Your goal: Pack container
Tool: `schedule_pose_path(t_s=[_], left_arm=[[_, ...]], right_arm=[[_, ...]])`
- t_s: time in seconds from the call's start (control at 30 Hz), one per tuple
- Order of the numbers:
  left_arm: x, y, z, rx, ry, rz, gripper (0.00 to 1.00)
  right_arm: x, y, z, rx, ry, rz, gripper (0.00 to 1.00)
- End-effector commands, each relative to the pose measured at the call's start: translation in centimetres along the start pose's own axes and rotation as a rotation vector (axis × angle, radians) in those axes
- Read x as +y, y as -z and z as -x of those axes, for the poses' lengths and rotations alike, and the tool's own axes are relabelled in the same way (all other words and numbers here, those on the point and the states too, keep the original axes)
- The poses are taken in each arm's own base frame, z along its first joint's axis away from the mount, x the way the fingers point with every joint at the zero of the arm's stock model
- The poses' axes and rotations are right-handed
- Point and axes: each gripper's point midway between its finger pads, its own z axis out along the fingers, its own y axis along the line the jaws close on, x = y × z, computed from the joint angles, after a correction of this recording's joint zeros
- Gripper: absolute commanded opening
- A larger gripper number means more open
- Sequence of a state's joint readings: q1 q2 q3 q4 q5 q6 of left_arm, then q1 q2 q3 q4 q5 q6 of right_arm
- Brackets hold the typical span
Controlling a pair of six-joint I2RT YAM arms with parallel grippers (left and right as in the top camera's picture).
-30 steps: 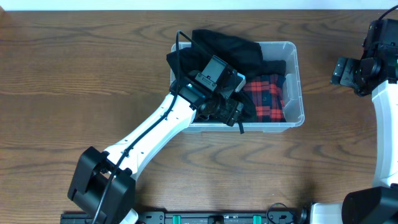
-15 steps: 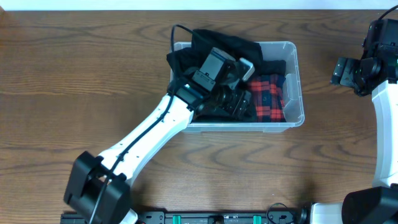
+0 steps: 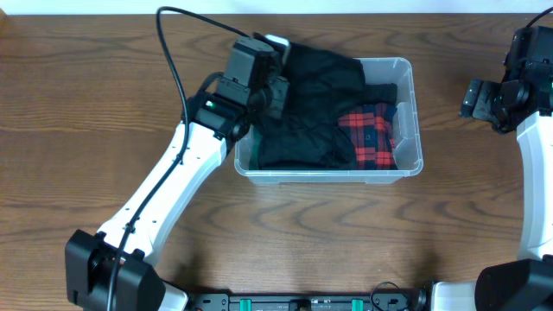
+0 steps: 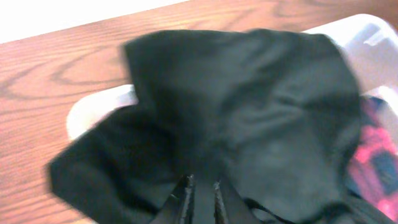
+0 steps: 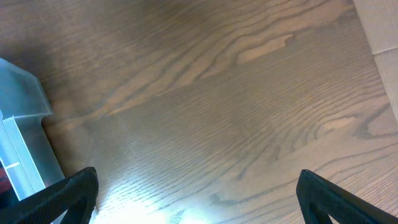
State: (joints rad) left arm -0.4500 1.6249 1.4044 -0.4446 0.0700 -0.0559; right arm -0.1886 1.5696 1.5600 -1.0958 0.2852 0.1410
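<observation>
1. The wooden table [image 3: 86, 104] fills the overhead view, its grain running left to right.
2. The left arm [image 3: 164, 199] reaches diagonally from the near edge to the container's far left corner. From above, its wrist covers that corner and part of the left wall.
3. The container [image 3: 413, 112] sits mid-table, nearer the far edge, with its long side running across.
4. A black garment [image 3: 311, 104] fills the container's left and middle and spills over the far rim. It hides the base beneath it.
5. The right arm [image 3: 536, 147] stands at the table's right edge, well apart from the container.
6. A red plaid cloth [image 3: 370, 134] lies in the container's right part, its left edge tucked under the black garment.
7. The left gripper [image 4: 202, 194] has its jaws nearly together. Folds of the black garment run in toward the tips, but it lies below them.
8. The right gripper [image 5: 199, 199] has its jaws spread wide, with only wood between them. A corner of the container shows at the left edge of its wrist view.
9. A black cable [image 3: 173, 52] arcs over the table beside the left wrist.
</observation>
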Motion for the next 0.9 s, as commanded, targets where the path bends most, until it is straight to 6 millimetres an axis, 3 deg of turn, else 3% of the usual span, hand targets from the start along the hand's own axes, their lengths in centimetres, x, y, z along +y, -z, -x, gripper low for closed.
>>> schedule_pose_path(t_s=[0.0, 0.23, 0.63, 0.73, 0.87], left_arm=[[1.4, -1.8, -0.6, 0.031, 0.009, 0.055, 0.1], [3.4, -6.7, -4.9, 0.17, 0.004, 0.145, 0.1], [4.2, -13.1, -13.0, 0.401, -0.004, 0.161, 0.08], [4.0, -12.9, -12.6, 0.391, -0.006, 0.158, 0.06], [3.1, -10.2, -9.0, 0.295, -0.01, 0.142, 0.06]], right_arm=[[-0.5, 0.2, 0.0, -0.005, -0.007, -0.013, 0.99], [-0.5, 0.2, 0.0, -0.005, -0.007, -0.013, 0.99], [-0.5, 0.2, 0.0, -0.005, -0.007, -0.013, 0.99], [-0.5, 0.2, 0.0, -0.005, -0.007, -0.013, 0.99], [-0.5, 0.2, 0.0, -0.005, -0.007, -0.013, 0.99]])
